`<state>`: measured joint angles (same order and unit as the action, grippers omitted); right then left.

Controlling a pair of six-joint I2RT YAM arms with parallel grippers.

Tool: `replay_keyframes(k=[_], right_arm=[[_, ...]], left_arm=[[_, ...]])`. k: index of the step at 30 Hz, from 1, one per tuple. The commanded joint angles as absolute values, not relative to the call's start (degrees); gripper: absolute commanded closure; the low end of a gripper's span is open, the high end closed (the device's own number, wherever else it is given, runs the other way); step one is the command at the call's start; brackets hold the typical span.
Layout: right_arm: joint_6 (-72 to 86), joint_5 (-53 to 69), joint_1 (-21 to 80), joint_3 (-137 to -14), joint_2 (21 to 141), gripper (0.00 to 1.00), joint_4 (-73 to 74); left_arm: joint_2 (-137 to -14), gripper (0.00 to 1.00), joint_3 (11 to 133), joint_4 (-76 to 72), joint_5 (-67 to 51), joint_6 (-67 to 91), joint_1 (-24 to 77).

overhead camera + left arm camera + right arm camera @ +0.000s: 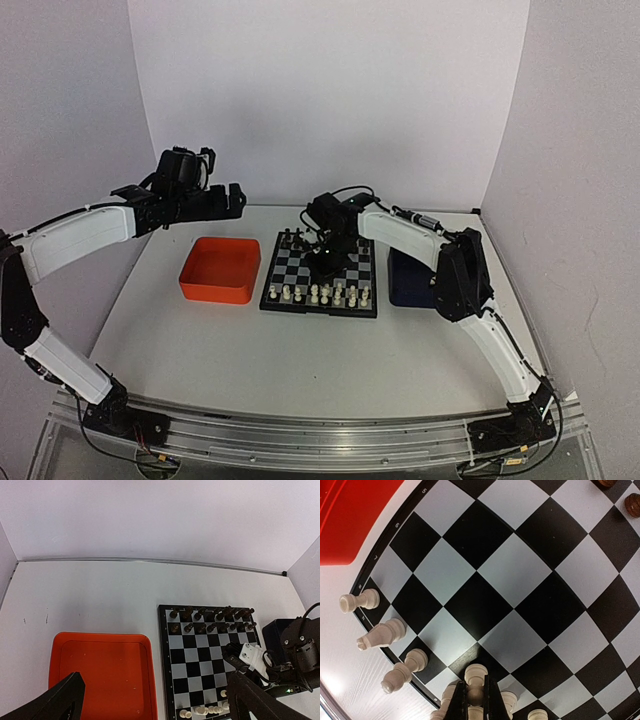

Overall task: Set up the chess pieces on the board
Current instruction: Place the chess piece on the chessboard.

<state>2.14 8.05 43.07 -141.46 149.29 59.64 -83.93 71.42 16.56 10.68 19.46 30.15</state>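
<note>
– Two arms in the top view. Where's the board point(290, 265)?
– It sits mid-counter point(200, 350), btwn orange tray point(218, 270) on its left & dark blue tray point(408, 285) on its right, both just beside it. Cream chess pieces point(320, 293) line its near edge; black pieces point(292, 238) stand at the far edge.
– End effectors?
– L end effector point(236, 200) is raised off the counter on the orange tray's side, spread wide. R end effector point(324, 262) is low over the board, around mid-board, just behind the cream row.
– L wrist view?
– Its two fingers point(55, 700) show at the bottom corners, well apart. Below them: orange tray, board just right of it. Black pieces fill two rows on the far side; a few cream ones at the frame's bottom edge. R arm point(300, 650) reaches in over the board's right part.
– R wrist view?
– Close on the squares. R fingers are pressed together on one cream piece point(476, 671), its base poking out past the tips. Can't tell if it touches the board. Three more cream ones stand along the lettered edge, toward frame left; others crowd by the tips, partly hidden. Orange tray corner top left, black pieces top right.
</note>
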Motion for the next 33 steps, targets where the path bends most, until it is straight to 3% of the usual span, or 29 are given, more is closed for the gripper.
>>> replay_keyframes(k=[1,7,19,33], right_arm=[[2.88,9.21,43.42,-143.74,149.94,1.00,60.31],[3.36,9.11,43.42,-143.70,149.88,0.98,60.30],[4.48,9.27,43.42,-143.73,149.45,0.79,60.25],[3.97,8.82,43.42,-144.60,148.92,0.77,60.12]], left_arm=[[-81.65,0.00,70.93,16.66,11.66,19.34,29.88],[-81.91,0.00,71.02,16.60,11.17,18.99,29.88],[-81.97,0.00,71.08,16.61,10.66,18.46,29.91],[-82.19,0.00,71.20,16.25,10.12,18.46,29.88]])
